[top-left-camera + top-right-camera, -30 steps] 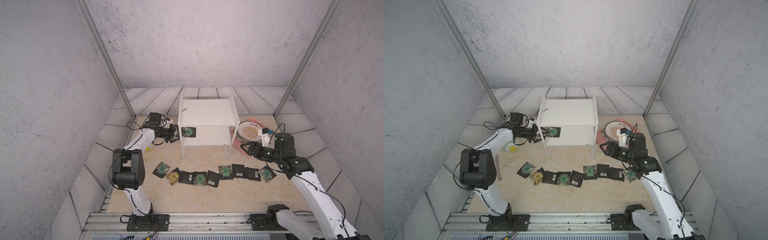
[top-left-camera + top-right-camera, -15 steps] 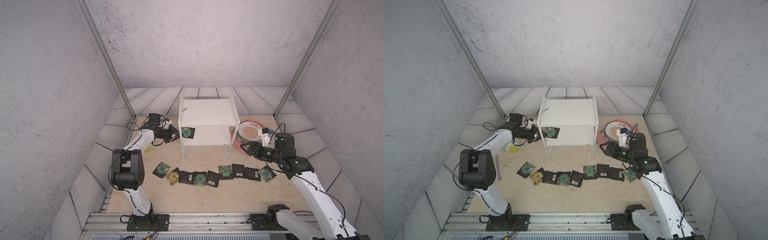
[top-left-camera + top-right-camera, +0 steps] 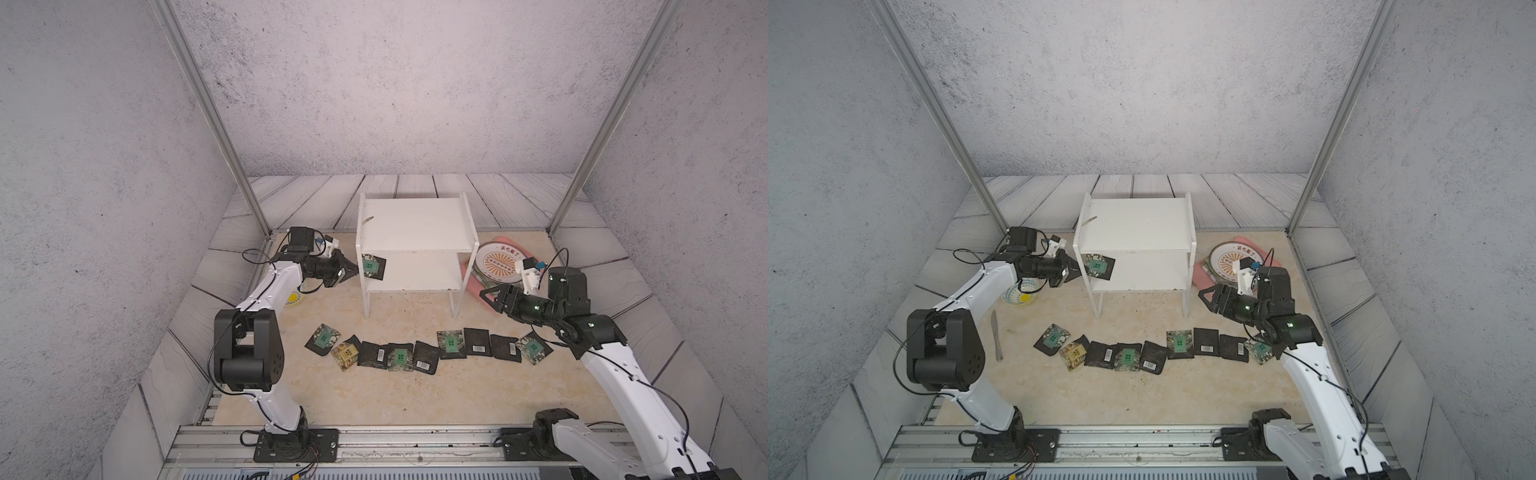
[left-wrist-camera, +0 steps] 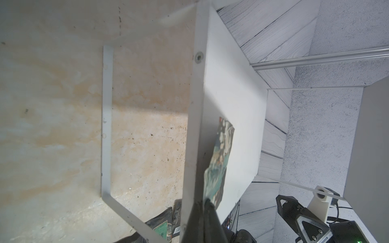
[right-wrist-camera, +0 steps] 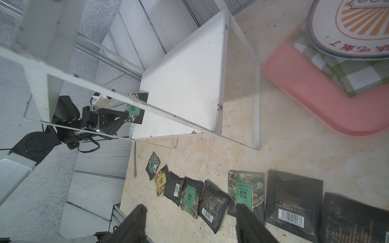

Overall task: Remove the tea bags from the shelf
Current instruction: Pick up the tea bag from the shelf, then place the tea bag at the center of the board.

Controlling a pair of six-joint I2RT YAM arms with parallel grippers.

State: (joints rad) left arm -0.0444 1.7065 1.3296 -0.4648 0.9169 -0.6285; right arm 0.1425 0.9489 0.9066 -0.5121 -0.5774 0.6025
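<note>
The left claw (image 3: 352,272) is pinched shut on one corner of a flat, crinkly foil tea sachet with a green label (image 3: 371,266), right at the side edge of the small white two-tier rack (image 3: 415,243)'s lower tier. It looks like the last one there. Next it wants drawing clear sideways and laying down by the row of dark sachets (image 3: 419,351) on the mottled beige worktop (image 3: 374,399). The right claw (image 3: 492,300) hangs spread and empty.

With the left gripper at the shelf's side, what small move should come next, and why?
Probably draw the left gripper back from the shelf, keeping its grip. Its jaws are shut on the corner of a tea bag that sits at the side of the lower tier. The other bags lie in a row on the table, so this one likely joins them.
</note>
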